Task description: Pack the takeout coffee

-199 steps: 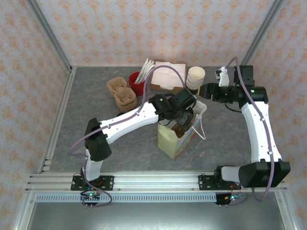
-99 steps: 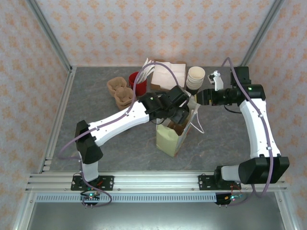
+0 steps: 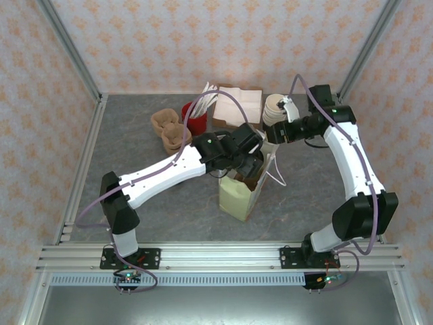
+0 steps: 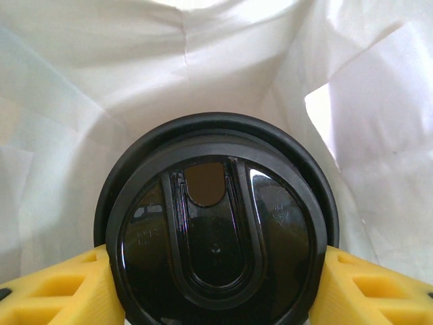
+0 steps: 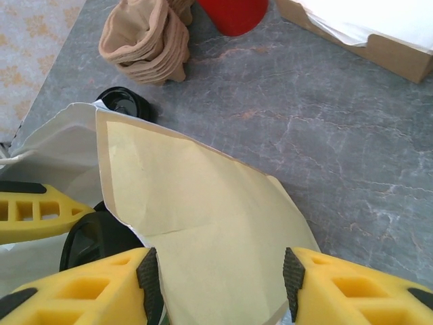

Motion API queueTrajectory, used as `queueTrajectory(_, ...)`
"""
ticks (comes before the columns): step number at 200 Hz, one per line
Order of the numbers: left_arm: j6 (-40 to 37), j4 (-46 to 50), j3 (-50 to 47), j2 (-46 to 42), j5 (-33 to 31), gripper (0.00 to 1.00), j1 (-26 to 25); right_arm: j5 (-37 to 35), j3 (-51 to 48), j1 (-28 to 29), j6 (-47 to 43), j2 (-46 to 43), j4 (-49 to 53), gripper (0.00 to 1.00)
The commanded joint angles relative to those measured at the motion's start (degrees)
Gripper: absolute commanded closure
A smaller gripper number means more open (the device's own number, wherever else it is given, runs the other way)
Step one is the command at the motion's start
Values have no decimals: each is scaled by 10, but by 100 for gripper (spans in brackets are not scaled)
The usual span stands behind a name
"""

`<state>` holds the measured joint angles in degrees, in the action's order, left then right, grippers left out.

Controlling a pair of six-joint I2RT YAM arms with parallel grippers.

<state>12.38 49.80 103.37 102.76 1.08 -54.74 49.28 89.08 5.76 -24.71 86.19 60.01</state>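
L end effector (image 4: 216, 288) clamped on the takeout coffee (image 4: 216, 233), black lid facing up. Both are down inside the white-lined paper bag (image 3: 237, 196), which stands mid-tabletop (image 3: 122, 152). R end effector (image 5: 220, 277) is at the bag's far rim, fingers apart w/ the top flap lying between them. Behind the bag: red cup (image 3: 195, 123), brown pulp carriers (image 5: 145, 37), stack of cream-lined cups (image 3: 274, 108), cardboard box (image 3: 237, 103). Black lids (image 5: 125, 103) lie just beside the bag.
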Motion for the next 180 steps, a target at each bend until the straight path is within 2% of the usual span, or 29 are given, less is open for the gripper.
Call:
queueTrajectory(1, 7, -10, -9, -23, -11, 39, 4, 23, 28, 7, -20, 7, -5, 47)
queueTrajectory(38, 8, -15, -12, -29, -12, 39, 6, 44, 38, 14, -32, 11, 0, 43)
queueTrajectory(108, 12, -20, -30, -42, -15, 39, 12, 15, 40, 40, -39, 38, -24, 50)
queueTrajectory(134, 12, -21, -32, -43, -20, 39, 12, 19, 45, 42, -34, 44, -38, 62)
queueTrajectory(143, 12, -21, -33, -44, -23, 39, 12, 24, 55, 42, -28, 46, -39, 70)
queueTrajectory(163, 13, -26, -38, -48, -33, 39, 12, 36, 65, 44, -3, 38, -58, 93)
queueTrajectory(180, 14, -34, -46, -51, -41, 39, 12, 35, 53, 58, 14, 19, -82, 97)
